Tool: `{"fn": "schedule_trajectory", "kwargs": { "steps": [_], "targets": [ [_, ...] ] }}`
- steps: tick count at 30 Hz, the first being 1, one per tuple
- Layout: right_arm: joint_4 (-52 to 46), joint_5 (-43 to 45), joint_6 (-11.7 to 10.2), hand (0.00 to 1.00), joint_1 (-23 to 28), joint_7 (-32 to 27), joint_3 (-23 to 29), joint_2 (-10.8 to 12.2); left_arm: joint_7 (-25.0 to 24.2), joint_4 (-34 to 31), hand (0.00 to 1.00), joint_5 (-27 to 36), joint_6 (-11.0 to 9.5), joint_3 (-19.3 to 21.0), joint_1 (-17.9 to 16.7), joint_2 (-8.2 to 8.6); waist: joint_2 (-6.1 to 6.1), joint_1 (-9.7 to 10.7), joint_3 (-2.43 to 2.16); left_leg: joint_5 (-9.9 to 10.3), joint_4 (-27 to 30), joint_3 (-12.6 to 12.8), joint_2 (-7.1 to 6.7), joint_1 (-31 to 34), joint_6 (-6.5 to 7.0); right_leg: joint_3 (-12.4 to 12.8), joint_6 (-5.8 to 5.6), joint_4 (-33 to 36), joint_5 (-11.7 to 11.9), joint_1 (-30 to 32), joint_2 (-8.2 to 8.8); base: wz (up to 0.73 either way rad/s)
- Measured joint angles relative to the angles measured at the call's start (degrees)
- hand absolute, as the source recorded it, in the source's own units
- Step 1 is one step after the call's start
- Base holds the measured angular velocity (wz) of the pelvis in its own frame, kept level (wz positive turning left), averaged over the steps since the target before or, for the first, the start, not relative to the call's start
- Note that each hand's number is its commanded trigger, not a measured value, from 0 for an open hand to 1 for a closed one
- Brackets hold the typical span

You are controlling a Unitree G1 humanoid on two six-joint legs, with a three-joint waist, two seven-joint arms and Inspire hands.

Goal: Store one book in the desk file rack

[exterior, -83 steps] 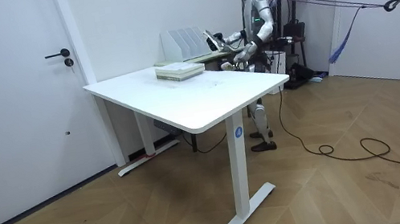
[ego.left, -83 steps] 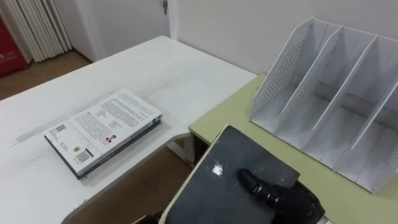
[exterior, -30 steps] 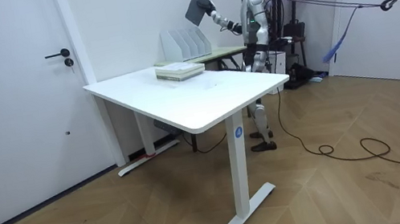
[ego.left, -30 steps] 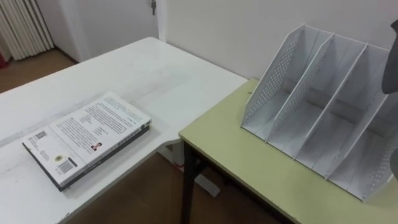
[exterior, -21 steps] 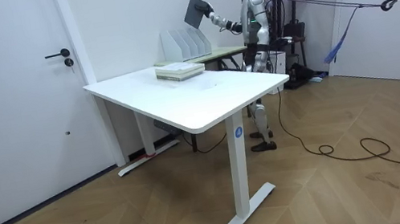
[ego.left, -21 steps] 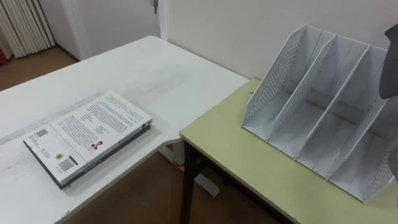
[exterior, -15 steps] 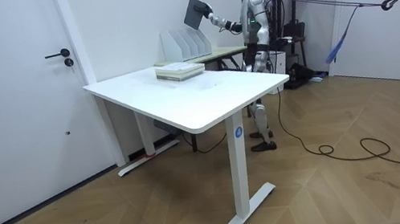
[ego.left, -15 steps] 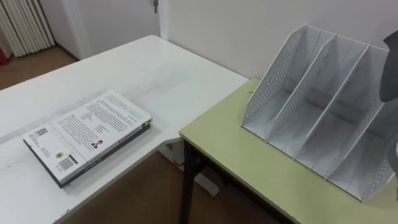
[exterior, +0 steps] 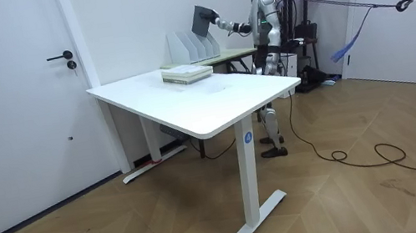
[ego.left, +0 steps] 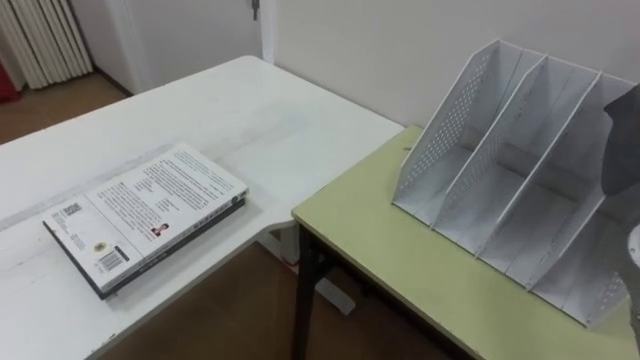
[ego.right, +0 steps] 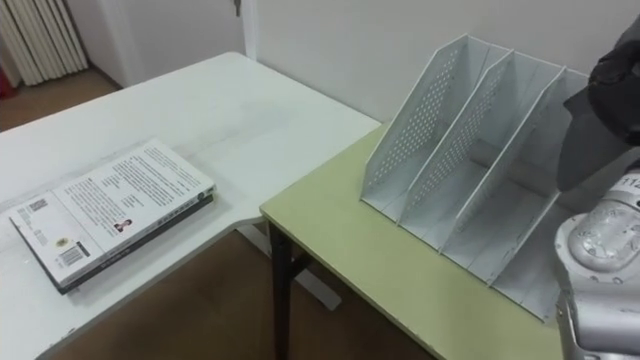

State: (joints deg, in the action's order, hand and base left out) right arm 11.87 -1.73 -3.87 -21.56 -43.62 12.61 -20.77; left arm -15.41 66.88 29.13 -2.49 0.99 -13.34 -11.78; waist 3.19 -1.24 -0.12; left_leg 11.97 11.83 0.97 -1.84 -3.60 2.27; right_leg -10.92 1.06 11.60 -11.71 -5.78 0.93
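Since 2.8 s ago, the dark grey flat book [exterior: 201,18] has gone from a low, flat carry in front of the robot's body to a raised, steeply tilted hold over the white perforated slanted-divider file rack [ego.left: 440,130]. Over the last half second it has come slightly lower toward the rack in the room view. The small shift of the whole eye view is the camera's own. The right hand [ego.right: 618,80] reaches in from the right, its dark fingers [ego.right: 600,70] curled over and clamped on the book's upper edge. This grip appears chosen to leave the lower edge free to lead into a slot, with the tilt roughly matching the slope of the dividers. The book hangs over the rack's right compartments and is not yet seated; whether it touches a divider cannot be told. The state of the left hand cannot be told. The rack stands at the far right of the pale green desk top [ego.left: 400,270], with its open side toward the robot. A second, white-covered printed book [ego.left: 145,215] lies flat on the white table [ego.left: 240,110] at the left, well apart from the rack.
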Motion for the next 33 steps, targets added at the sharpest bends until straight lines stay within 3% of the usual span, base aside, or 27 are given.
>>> {"fn": "schedule_trajectory", "kwargs": {
  "steps": [10, 16, 25, 30, 31, 32, 33],
  "targets": [
    [8.5, -1.6, 0.4, 1.0, -3.1, 0.7, -0.1, -0.4, -0.2, -1.8, 0.0, 0.0, 2.2, 0.0, 0.1, -0.35, 0.39, -0.7, -0.07, 0.0, 0.8, -0.4, -0.11, 1.0, -0.01, -0.3, 0.0, 0.0, 0.0, 0.4, 0.04, 0.02],
    [12.1, -3.6, 2.3, 1.0, -3.2, 2.7, -0.1, -0.6, -0.4, -2.7, 0.0, -0.2, 2.7, 0.7, 0.0, -0.36, 0.4, -0.7, -0.12, 0.0, 1.4, -1.2, -0.19, 2.0, -0.01, -0.8, 0.02, 0.1, 0.0, 1.1, 0.1, 0.05],
    [12.7, -7.1, 3.1, 1.0, -3.2, 3.8, -0.2, -4.0, -0.2, -2.7, 0.0, -1.9, 3.5, 2.3, 0.0, -0.62, 0.53, -1.0, -0.13, 0.0, 1.4, -1.3, -0.32, 2.0, 0.04, -0.8, 0.02, 0.0, 0.0, 1.0, 0.19, 0.0],
    [13.1, -7.3, 4.0, 1.0, -3.4, 3.8, -0.2, -4.3, -0.1, -2.8, 0.0, -2.3, 3.8, 2.3, 0.0, -0.9, 0.61, -0.9, -0.15, -0.1, 1.4, -1.3, -0.38, 2.0, 0.07, -0.9, 0.02, 0.0, 0.0, 0.9, 0.25, 0.0],
    [14.0, -7.3, 4.1, 0.79, -4.1, 3.9, -0.2, -4.3, -0.1, -2.8, 0.0, -2.3, 3.9, 2.3, 0.0, -0.9, 0.64, -0.8, -0.15, -0.1, 1.4, -1.4, -0.44, 2.0, 0.12, -1.0, 0.01, 0.0, 0.0, 0.9, 0.32, 0.0],
    [15.3, -7.3, 4.5, 0.23, -5.0, 3.9, -0.2, -4.7, -0.1, -2.9, 0.0, -2.3, 3.9, 2.3, 0.0, -0.94, 0.65, -0.7, -0.14, -0.2, 1.4, -1.4, -0.56, 2.0, 0.21, -1.0, -0.02, 0.0, -0.1, 0.9, 0.44, 0.0],
    [15.9, -7.3, 4.7, 0.06, -5.2, 3.9, -0.2, -5.0, -0.1, -2.9, 0.0, -2.3, 3.9, 2.3, 0.0, -0.94, 0.66, -0.7, -0.15, -0.3, 1.3, -1.4, -0.63, 2.0, 0.27, -1.1, -0.05, 0.0, -0.1, 0.9, 0.53, 0.05]
  ]
}}
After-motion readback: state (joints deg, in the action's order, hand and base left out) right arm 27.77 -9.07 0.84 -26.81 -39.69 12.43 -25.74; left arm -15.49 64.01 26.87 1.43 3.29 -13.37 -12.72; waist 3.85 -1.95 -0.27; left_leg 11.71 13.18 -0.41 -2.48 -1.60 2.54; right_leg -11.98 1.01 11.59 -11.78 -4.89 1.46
